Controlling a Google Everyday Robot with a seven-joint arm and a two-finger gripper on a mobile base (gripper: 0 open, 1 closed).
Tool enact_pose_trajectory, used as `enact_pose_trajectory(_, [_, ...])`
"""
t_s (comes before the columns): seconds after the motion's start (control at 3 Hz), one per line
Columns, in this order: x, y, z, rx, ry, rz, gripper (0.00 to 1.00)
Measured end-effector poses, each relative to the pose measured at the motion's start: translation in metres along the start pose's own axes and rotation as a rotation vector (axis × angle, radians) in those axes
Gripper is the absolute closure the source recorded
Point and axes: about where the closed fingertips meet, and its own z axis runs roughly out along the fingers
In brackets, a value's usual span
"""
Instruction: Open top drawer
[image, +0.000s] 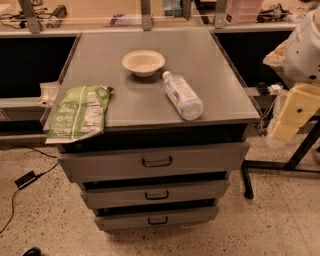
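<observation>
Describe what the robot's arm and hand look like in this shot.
The arm shows at the right edge as a smooth, rounded white shell with a small dark dot near its lower rim. Below it, beside the cabinet, the hand is a blocky pale-yellow body, also with one dark dot. No lettering shows on either.

White rounded arm shell (306, 47) with small dark dots, pale yellow blocky hand (291, 119) beneath, at right edge

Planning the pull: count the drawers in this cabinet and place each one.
3, stacked. The top drawer, tallest, sits under the cabinet top; the middle drawer below it; the bottom drawer nearest the floor. None seems hidden. The gripper hangs right of them, apart.
</observation>
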Motion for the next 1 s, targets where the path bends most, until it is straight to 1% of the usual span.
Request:
enact_pose_trajectory(0.33, [0.0,0.0,0.0,0.0,0.0,0.0,0.0])
enact_pose_trajectory(0.67, [0.002,0.019,0.024,-0.018,-0.014,-0.057,0.0])
enact_pose_trajectory(1.0, [0.009,0.068,0.075,-0.096,-0.076,-0.142,0.0])
